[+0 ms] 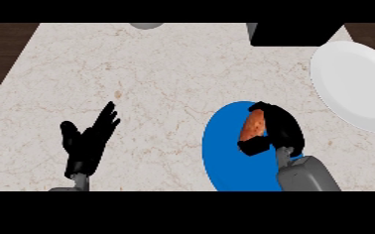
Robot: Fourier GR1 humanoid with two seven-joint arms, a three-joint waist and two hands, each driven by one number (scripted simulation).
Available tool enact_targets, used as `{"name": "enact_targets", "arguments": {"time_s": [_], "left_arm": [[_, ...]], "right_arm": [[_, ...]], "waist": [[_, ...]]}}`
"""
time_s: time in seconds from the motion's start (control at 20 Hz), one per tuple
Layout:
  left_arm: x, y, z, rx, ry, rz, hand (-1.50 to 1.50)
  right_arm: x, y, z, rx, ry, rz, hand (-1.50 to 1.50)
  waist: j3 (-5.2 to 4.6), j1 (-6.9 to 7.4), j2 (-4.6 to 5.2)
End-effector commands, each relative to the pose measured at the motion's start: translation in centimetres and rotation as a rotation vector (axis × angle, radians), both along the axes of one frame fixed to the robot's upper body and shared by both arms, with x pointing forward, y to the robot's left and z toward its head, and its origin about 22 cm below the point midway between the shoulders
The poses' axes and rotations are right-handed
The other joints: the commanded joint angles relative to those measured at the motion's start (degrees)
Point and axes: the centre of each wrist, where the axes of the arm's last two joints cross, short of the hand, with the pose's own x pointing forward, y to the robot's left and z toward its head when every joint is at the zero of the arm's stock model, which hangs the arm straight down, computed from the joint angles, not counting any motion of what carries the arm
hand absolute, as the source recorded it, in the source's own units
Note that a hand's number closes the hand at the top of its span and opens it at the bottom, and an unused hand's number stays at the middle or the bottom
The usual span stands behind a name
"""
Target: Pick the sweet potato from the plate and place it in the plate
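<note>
An orange-brown sweet potato [254, 125] lies over the blue plate [223, 148] at the lower middle right of the counter. My right hand [282, 126] is curled round it, fingers on its right side and thumb below it. A white plate [344, 87] sits at the right edge, cut off by the view. My left hand [88, 141] rests open at the lower left, fingers up, holding nothing.
A black box-like object [293, 33] stands at the back right, just above the white plate. A grey round object [147, 25] peeks in at the counter's far edge. Dark wood borders the marble counter [147, 79] at the top corners.
</note>
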Motion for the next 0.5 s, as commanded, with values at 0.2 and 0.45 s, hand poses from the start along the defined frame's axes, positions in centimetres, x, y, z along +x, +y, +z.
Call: {"name": "enact_targets", "arguments": {"time_s": [0.2,0.45], "left_arm": [[-1.0,0.1,-0.9,-0.007,0.041,-0.018,0.0],[-0.1,-0.5,0.0,-0.001,0.018,-0.017,0.0]], "right_arm": [[-1.0,-1.8,-2.9,-0.08,-0.028,0.042,1.5],[5.9,6.0,0.6,-0.123,-0.163,-0.19,1.5]], "waist": [[-0.02,-0.01,0.37],[-0.02,1.5,0.68]]}}
